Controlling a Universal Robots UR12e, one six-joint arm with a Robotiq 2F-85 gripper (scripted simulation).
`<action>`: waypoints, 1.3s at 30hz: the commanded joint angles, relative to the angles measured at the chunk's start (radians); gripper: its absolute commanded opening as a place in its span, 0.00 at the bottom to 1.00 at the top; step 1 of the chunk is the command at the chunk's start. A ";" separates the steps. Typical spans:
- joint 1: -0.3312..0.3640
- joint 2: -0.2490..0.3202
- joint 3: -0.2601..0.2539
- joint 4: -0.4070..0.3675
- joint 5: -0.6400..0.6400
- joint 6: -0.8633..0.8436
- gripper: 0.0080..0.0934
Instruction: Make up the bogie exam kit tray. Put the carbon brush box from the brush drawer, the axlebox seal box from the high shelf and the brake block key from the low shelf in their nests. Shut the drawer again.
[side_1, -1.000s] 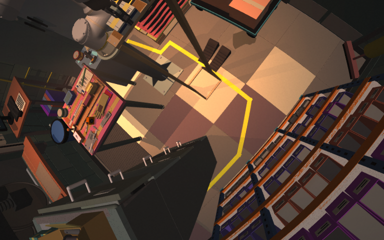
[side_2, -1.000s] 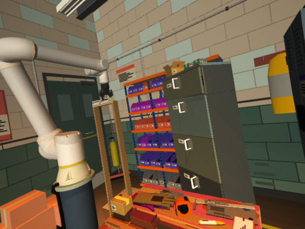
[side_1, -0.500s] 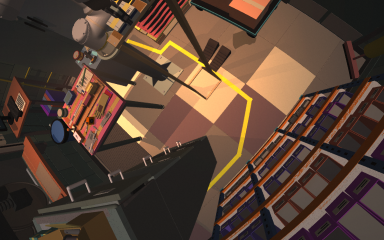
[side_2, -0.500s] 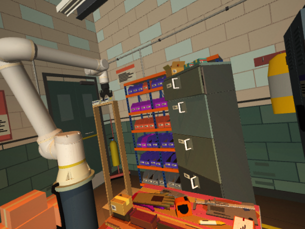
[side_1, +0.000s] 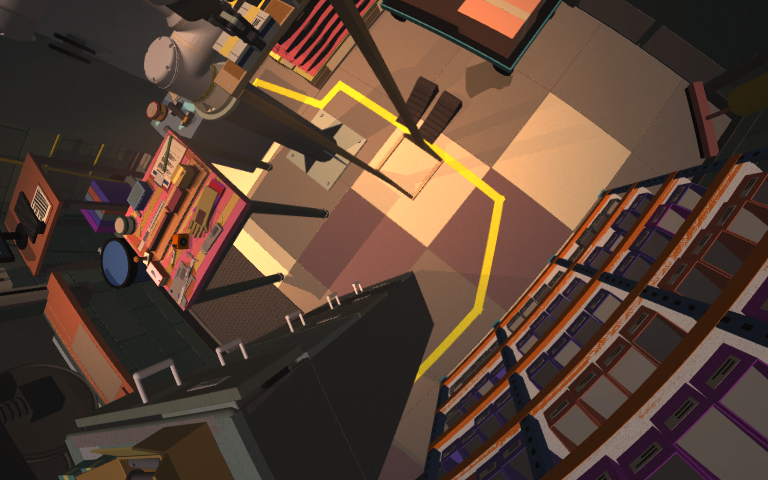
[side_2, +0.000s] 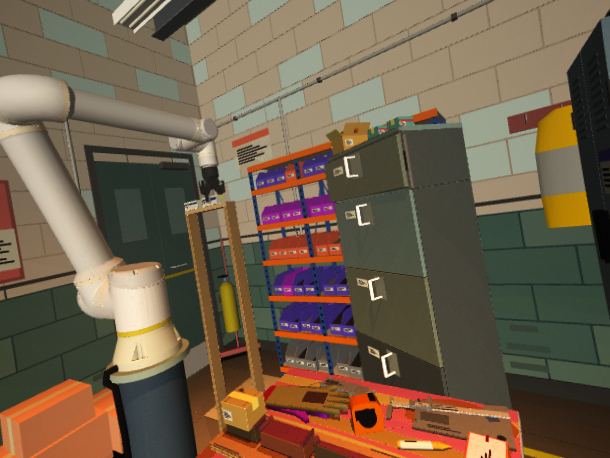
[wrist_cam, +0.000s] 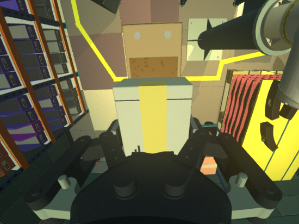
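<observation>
The axlebox seal box (wrist_cam: 153, 114), white with a yellow band down its middle, is partly hidden behind my gripper (wrist_cam: 155, 136) in the wrist camera. My fingers are closed on its two sides. It sits on the high shelf (side_2: 210, 206) at the top of a tall wooden frame, and from the second side camera my gripper (side_2: 211, 192) hangs straight down onto it. The kit tray (side_2: 350, 415) lies on the red table below, with a tan box (side_2: 242, 407) at its near-left end. All drawers of the grey drawer cabinet (side_2: 395, 260) look shut.
Purple and orange bins fill a rack (side_2: 305, 260) behind the wooden frame. A yellow line (side_1: 487, 249) marks the floor. A pallet with an orange crate (side_1: 487, 22) stands far off. A yellow cylinder (side_2: 562, 167) hangs on the right wall.
</observation>
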 joint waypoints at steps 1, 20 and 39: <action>0.000 0.000 0.000 0.000 0.000 0.000 0.26; 0.000 -0.001 -0.024 0.024 0.000 0.000 0.00; 0.000 0.007 -0.180 0.171 0.000 0.000 0.00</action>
